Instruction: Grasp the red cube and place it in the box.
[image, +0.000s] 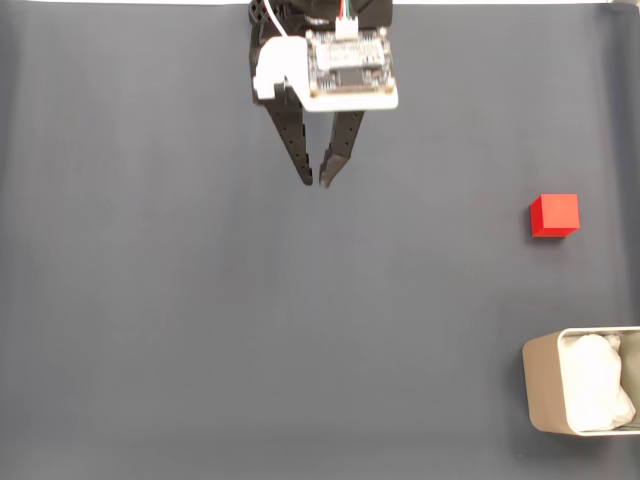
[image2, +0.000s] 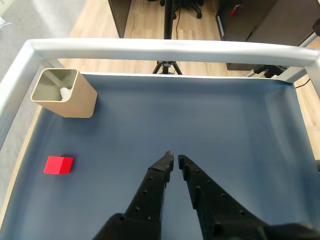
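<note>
Jaws (image: 318, 181) nearly clenched and empty hang mid-worktop, because the red cube (image: 554, 215) lies ungrasped far right, near the box (image: 541, 392).

fixed view straight down; wrist view forward, oblique

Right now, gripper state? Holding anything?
Gripper: nearly shut, fingertips a sliver apart, holding nothing. It hangs over bare mat, well apart from the red cube and the box.
</note>
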